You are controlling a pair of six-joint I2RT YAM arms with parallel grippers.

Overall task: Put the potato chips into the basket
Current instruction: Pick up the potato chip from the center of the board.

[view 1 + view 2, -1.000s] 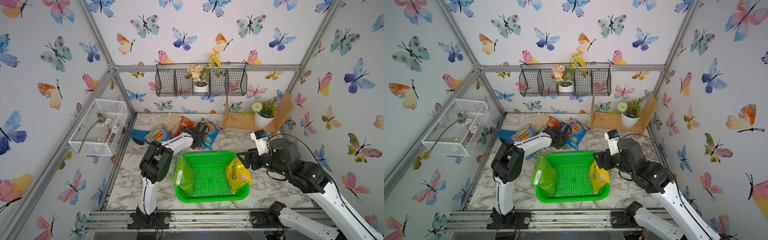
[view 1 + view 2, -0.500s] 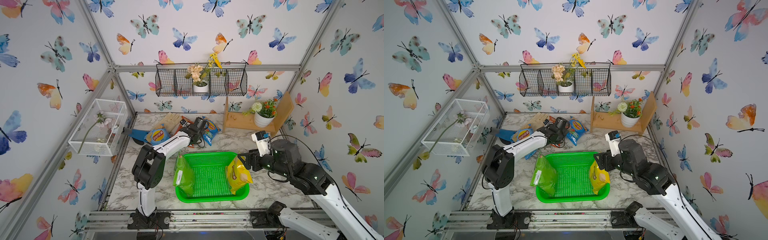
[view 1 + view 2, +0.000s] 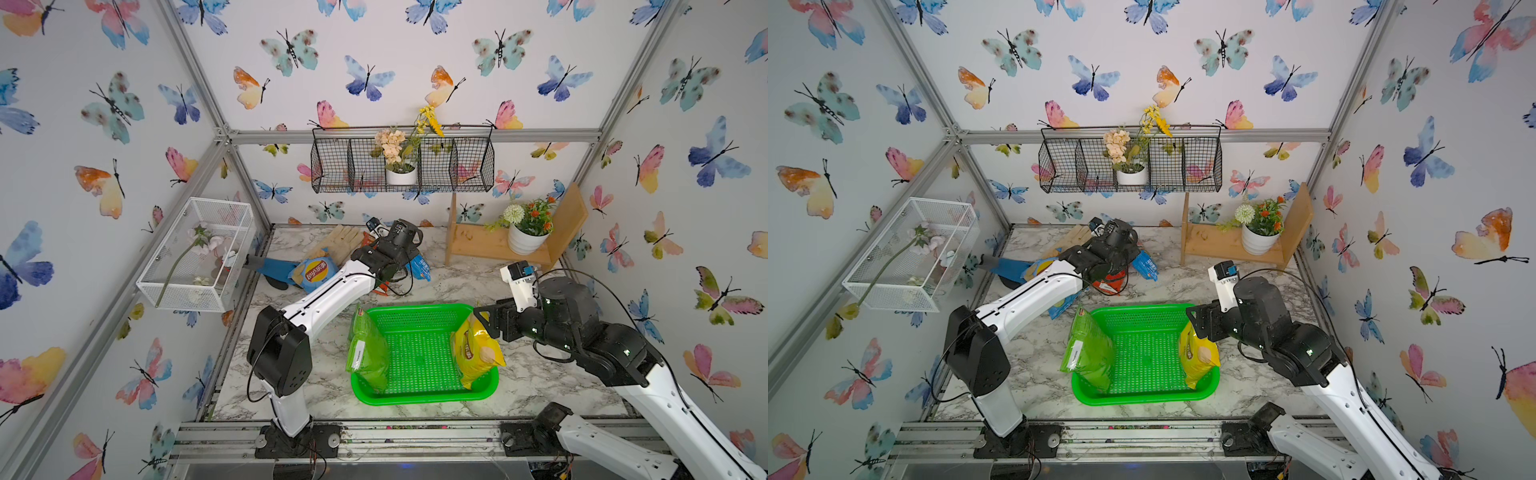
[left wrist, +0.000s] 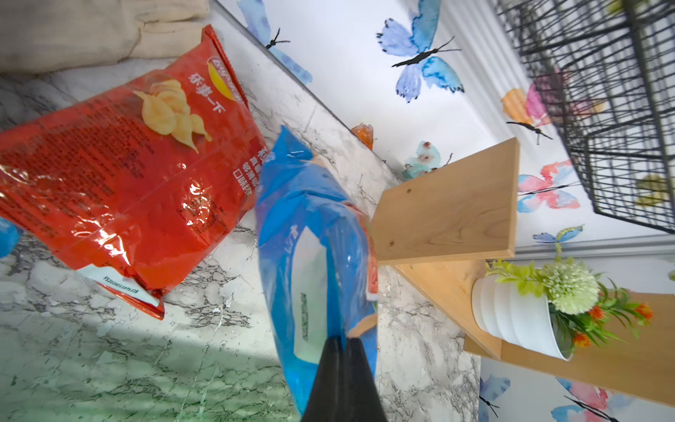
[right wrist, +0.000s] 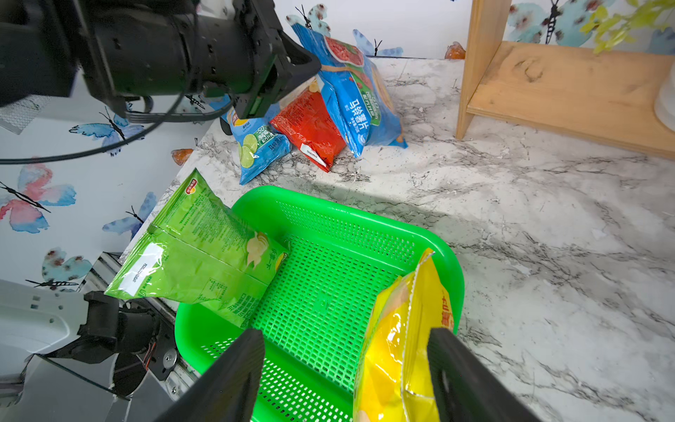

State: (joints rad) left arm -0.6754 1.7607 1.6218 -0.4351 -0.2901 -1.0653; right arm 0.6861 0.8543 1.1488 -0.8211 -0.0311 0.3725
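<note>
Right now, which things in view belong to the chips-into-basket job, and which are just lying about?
Job: green basket; green bag and yellow bag, both in it; blue bag pinched in the left gripper; red bag and second blue bag, outside it; open right gripper.

Lying about: beige glove, blue glove, wooden shelf, potted plant, black wire basket, white mesh box.

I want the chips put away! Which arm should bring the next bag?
Left. The left hand is shut on a blue bag at the back. The right hand is open by the yellow bag, which stands in the basket.
</note>
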